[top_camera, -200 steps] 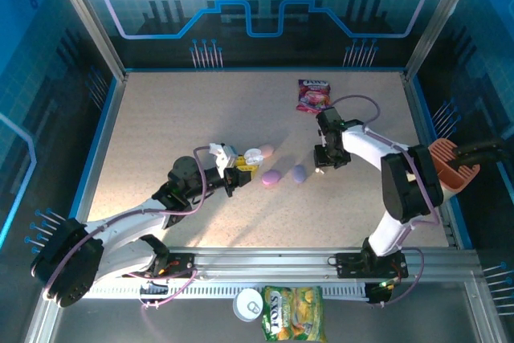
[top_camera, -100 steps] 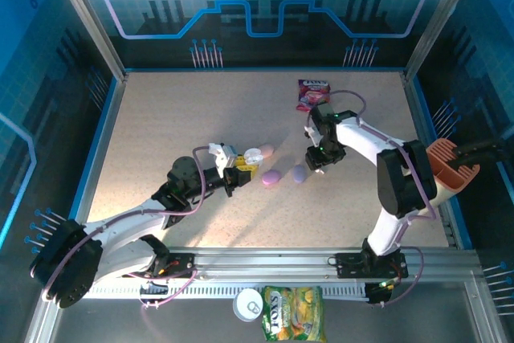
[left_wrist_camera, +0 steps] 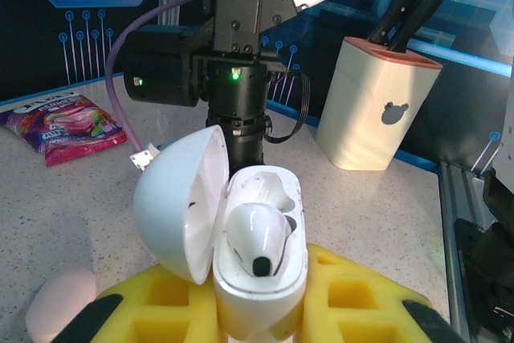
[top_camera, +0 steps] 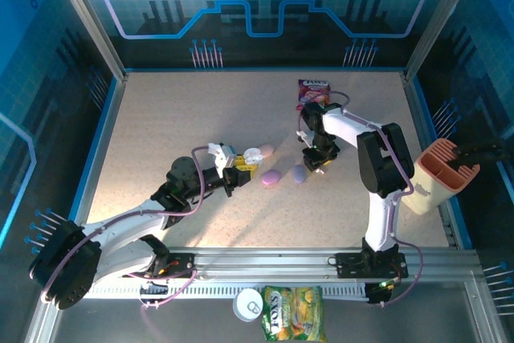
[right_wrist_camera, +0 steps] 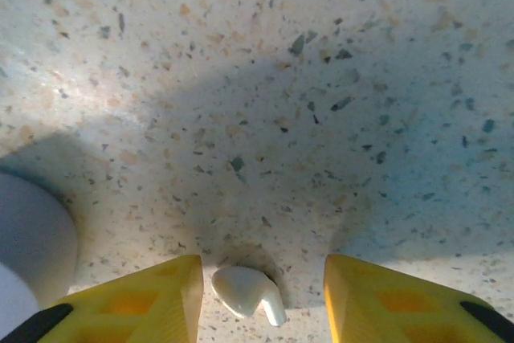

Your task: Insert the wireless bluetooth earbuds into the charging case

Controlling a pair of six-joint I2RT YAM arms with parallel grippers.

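My left gripper (top_camera: 241, 169) is shut on a white charging case (left_wrist_camera: 259, 275) whose lid (left_wrist_camera: 178, 198) stands open to the left. One white earbud (left_wrist_camera: 257, 240) sits in the case's near socket; the far socket looks empty. My right gripper (top_camera: 315, 163) points down at the table just right of a purple case (top_camera: 299, 173). In the right wrist view a second white earbud (right_wrist_camera: 245, 292) lies on the table between the open yellow pads (right_wrist_camera: 136, 299), nearer the left one and not clamped.
A pink case (top_camera: 271, 177) and a pink rounded piece (top_camera: 266, 150) lie between the two grippers. A purple snack bag (top_camera: 313, 94) lies at the back. A knife block (top_camera: 438, 174) stands at the right edge. The purple case's edge (right_wrist_camera: 28, 238) is close to my right gripper's left pad.
The right gripper has moved left toward the purple case, and its arm has folded in, uncovering the knife block. The left gripper with the white case has stayed put.
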